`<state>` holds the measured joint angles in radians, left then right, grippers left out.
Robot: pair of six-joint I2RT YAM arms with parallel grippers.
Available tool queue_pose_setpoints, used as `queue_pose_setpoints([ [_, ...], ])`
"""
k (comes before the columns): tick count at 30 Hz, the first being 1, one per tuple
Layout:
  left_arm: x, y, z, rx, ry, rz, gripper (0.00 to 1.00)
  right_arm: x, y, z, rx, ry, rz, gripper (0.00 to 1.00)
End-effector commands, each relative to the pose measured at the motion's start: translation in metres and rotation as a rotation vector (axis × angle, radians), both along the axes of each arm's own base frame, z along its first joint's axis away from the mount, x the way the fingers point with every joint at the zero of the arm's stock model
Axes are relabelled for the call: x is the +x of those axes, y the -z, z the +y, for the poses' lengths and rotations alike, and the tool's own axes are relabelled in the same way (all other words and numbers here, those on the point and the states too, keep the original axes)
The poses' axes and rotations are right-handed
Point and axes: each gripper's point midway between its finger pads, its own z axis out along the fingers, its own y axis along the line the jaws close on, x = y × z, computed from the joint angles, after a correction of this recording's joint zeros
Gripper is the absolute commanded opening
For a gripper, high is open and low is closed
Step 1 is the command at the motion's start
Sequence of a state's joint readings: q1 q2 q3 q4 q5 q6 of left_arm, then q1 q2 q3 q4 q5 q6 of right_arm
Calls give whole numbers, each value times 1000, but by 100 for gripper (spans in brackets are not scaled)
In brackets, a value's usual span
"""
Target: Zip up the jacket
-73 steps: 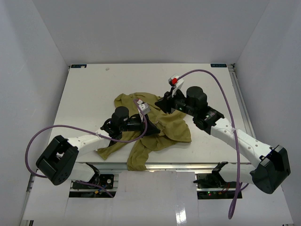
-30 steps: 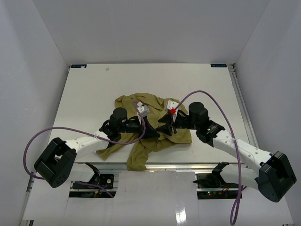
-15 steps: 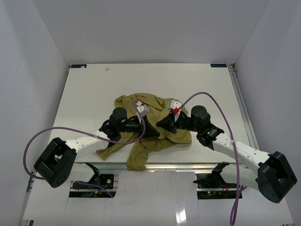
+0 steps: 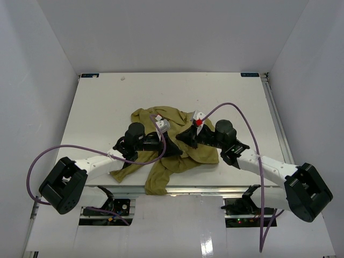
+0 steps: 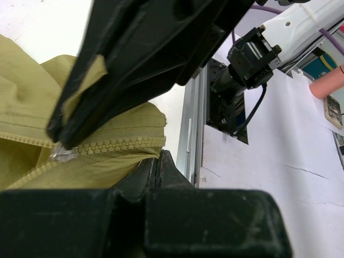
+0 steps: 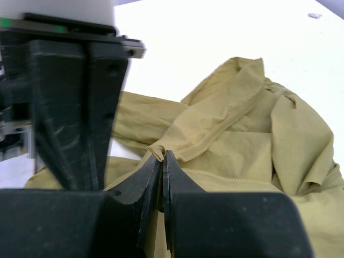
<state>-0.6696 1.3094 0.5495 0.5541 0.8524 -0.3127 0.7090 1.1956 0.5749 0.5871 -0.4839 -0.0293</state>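
The olive-green jacket (image 4: 146,115) lies crumpled on the white table between both arms. My left gripper (image 4: 176,150) is shut on the jacket's edge beside a line of zipper teeth (image 5: 118,145); its tips (image 5: 157,159) press together there. My right gripper (image 4: 182,139) is just behind it, shut on a small fold of jacket cloth (image 6: 162,154). In the left wrist view the right gripper's fingers (image 5: 134,64) fill the top, with cloth (image 5: 32,97) below. In the right wrist view the left gripper's fingers (image 6: 80,107) stand at the left, and the jacket (image 6: 242,145) spreads behind.
A sleeve (image 4: 157,184) hangs over the table's near edge. Purple cables (image 4: 48,156) loop from both arms. White walls close in the table (image 4: 107,91) on three sides. The table's metal edge rail (image 5: 191,129) lies close to the left gripper.
My right arm came down from the jacket's far side towards the left gripper and now pinches a fold of cloth beside it. The left arm has barely moved.
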Motion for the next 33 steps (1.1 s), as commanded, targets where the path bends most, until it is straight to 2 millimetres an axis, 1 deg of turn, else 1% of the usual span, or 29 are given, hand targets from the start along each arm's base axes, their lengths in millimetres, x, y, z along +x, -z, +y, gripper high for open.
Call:
queue_pose_setpoints([
  [1, -16, -11, 1, -22, 74, -35, 0, 41, -37, 6, 65, 128, -115, 8],
  [3, -16, -11, 1, -22, 80, -38, 0, 53, -31, 6, 48, 165, -109, 8],
  [7, -17, -13, 2, -26, 83, -43, 0, 84, -36, 4, 40, 240, -121, 8],
  [9, -18, -15, 2, -30, 81, -51, 0, 103, -30, 1, 26, 275, -105, 8],
  [11, -18, -16, 3, -32, 77, -55, 0, 123, -42, 0, 47, 300, -109, 8],
  [12, -18, -17, 4, -34, 76, -63, 0, 137, -43, -3, 52, 320, -100, 8],
  [14, -20, -17, 5, -35, 79, -68, 0, 168, -43, -18, 66, 375, -81, 8],
  [16, -21, -17, 5, -37, 84, -69, 0, 192, -44, -22, 94, 393, -46, 8],
  [18, -22, -16, 4, -38, 92, -68, 0, 217, -35, -37, 96, 436, -26, 8],
  [22, -22, -13, 4, -27, 95, -65, 0, 255, -41, -61, 144, 498, -29, 8],
  [24, -20, -11, 5, -22, 76, -71, 0, 278, -46, -76, 167, 525, -36, 8],
  [26, -18, -13, 8, -22, 54, -92, 0, 305, -49, -95, 187, 573, -40, 8],
  [29, -14, -15, 11, -20, 11, -121, 0, 334, -52, -118, 214, 621, -39, 8],
  [31, -10, -14, 13, -12, -23, -132, 0, 350, -55, -139, 230, 667, -41, 8],
  [33, -1, -12, 15, 10, -74, -136, 0, 361, -60, -157, 253, 692, -37, 8],
])
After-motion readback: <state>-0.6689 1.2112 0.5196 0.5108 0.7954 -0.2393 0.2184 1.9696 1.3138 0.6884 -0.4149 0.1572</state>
